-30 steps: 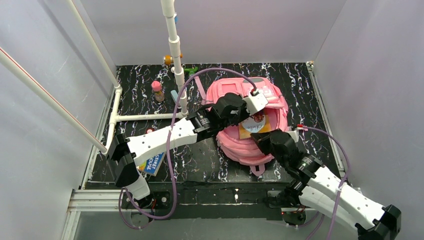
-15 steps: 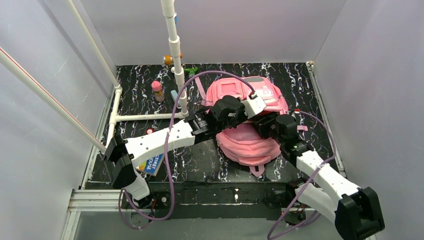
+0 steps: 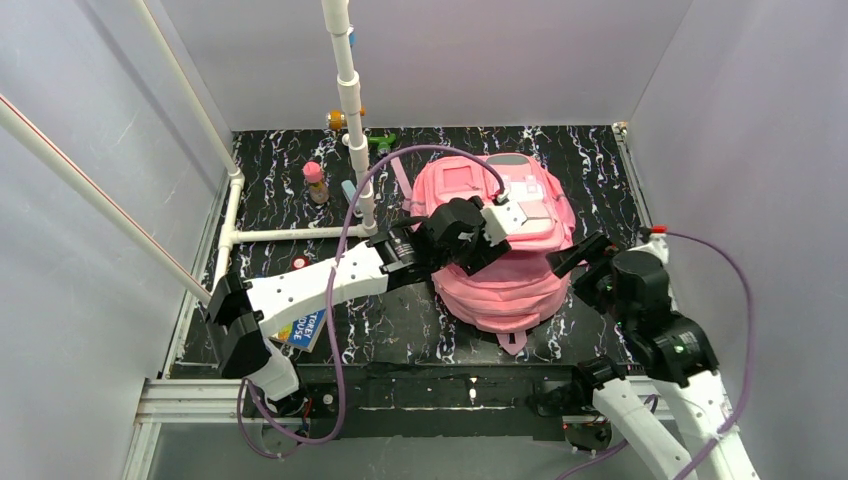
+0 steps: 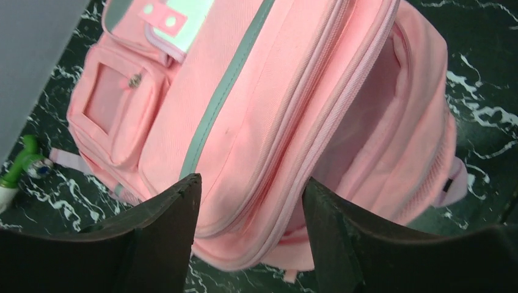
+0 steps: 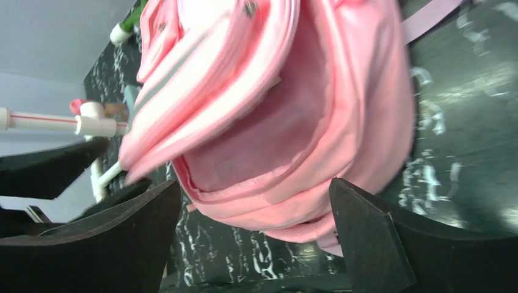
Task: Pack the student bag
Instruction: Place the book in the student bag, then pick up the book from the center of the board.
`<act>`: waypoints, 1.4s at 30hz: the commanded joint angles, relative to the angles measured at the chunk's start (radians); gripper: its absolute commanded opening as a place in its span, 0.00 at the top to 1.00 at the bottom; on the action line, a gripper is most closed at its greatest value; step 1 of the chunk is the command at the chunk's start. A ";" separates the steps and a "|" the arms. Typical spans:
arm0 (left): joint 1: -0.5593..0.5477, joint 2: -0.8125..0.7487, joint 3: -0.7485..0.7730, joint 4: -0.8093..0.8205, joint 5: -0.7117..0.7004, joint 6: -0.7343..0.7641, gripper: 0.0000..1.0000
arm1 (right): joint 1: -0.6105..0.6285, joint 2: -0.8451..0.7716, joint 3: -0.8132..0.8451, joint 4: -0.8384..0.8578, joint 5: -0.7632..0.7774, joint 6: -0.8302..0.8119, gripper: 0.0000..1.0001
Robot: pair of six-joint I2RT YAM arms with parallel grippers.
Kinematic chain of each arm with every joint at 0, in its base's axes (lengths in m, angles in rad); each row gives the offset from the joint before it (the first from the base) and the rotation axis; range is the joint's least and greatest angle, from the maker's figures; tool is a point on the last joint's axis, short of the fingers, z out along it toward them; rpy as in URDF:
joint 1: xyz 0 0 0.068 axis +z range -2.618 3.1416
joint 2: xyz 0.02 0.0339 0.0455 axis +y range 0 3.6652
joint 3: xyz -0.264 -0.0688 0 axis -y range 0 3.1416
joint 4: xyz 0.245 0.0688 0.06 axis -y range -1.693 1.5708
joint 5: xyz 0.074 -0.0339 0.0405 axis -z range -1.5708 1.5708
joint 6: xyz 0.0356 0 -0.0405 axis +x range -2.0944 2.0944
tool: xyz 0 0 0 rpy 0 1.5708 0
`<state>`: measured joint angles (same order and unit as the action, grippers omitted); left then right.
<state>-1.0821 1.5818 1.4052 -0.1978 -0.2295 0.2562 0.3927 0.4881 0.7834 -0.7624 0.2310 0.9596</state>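
Note:
The student bag [image 3: 500, 285] is a large pink backpack lying mid-table, white patch [image 3: 530, 212] up. Its main zip gapes, and pink lining shows in the right wrist view of the bag [image 5: 269, 134]. My left gripper [image 3: 482, 245] hovers over the bag's upper flap, open. The left wrist view shows my left gripper [image 4: 250, 183] with its jaws apart, straddling the zip seam of the bag [image 4: 275, 91] and gripping nothing. My right gripper [image 3: 575, 262] stands just right of the bag, wide open and empty. In its own view my right gripper [image 5: 255, 182] faces the bag's opening.
A white pipe frame [image 3: 350, 100] rises at back left. Beside it are a pink bottle [image 3: 315, 182], an orange item [image 3: 336, 120] and a green item [image 3: 380, 141]. A book [image 3: 303, 327] lies under my left arm. Grey walls enclose the black marbled table [image 3: 400, 320].
The orange card seen in the bag's mouth is out of sight now. My right gripper opened and pulled back right, off the bag. My left gripper opened and the flap dropped.

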 commanded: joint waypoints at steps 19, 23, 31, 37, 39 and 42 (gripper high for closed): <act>0.002 -0.707 -0.084 -0.411 -0.355 -0.173 0.22 | 0.724 0.660 0.361 0.499 0.242 -0.603 0.02; 0.002 -0.739 -0.048 -0.475 -0.422 -0.163 0.19 | 0.957 0.969 0.475 0.540 0.359 -0.652 0.02; 0.002 -0.857 -0.021 -0.530 -0.493 -0.167 0.11 | 1.038 1.391 0.497 0.970 0.227 -0.884 0.02; 0.002 -0.810 0.095 -0.578 -0.616 -0.102 0.06 | 1.078 1.539 0.483 1.258 0.094 -1.082 0.02; 0.002 -0.786 0.120 -0.580 -0.660 -0.087 0.05 | 1.080 1.566 0.477 1.323 0.039 -1.110 0.01; 0.002 -0.769 0.136 -0.564 -0.660 -0.058 0.05 | 1.095 1.578 0.484 1.365 0.016 -1.160 0.02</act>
<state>-1.0798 0.7650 1.5150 -0.7494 -0.8150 0.1455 1.4651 2.0686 1.2472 0.3836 0.3164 -0.0799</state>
